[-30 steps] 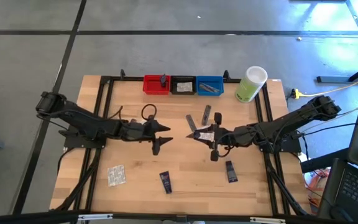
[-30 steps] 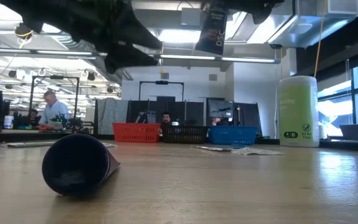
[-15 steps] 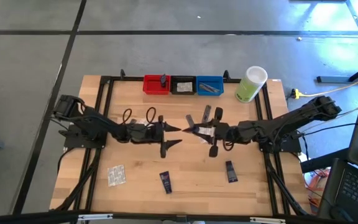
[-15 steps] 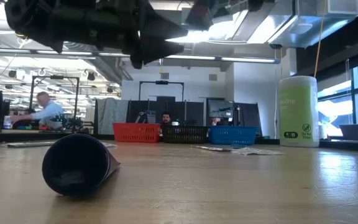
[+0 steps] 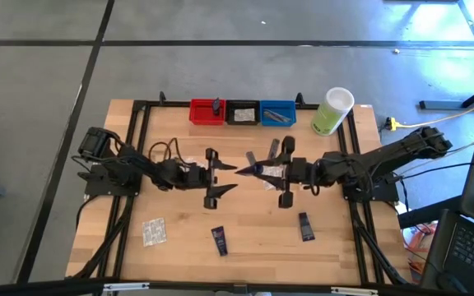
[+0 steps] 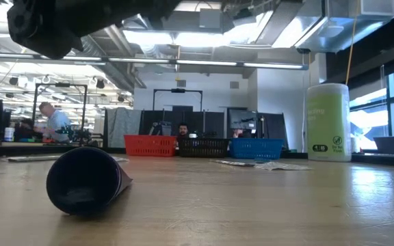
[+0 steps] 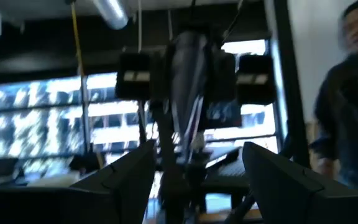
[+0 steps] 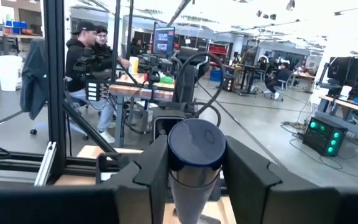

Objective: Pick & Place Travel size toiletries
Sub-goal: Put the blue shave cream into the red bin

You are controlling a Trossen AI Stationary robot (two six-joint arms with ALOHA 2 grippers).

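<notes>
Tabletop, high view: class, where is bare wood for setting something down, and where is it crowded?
Free: the corner left of the red bin; the front strip right of the clear packet. Crowded: mid-table, where the left pincer and right pincer meet over the grey sachets.

1. Three small bins in a row at the desk's far edge: red bin (image 5: 206,112), black bin (image 5: 242,113), blue bin (image 5: 277,113).
2. One green container (image 5: 331,112).
3. Two dark tubes lying on the desk: (image 5: 219,240) and (image 5: 305,226).
4. One clear packet (image 5: 154,232).
5. Two robot hands: left hand (image 5: 224,175), right hand (image 5: 257,170).
</notes>
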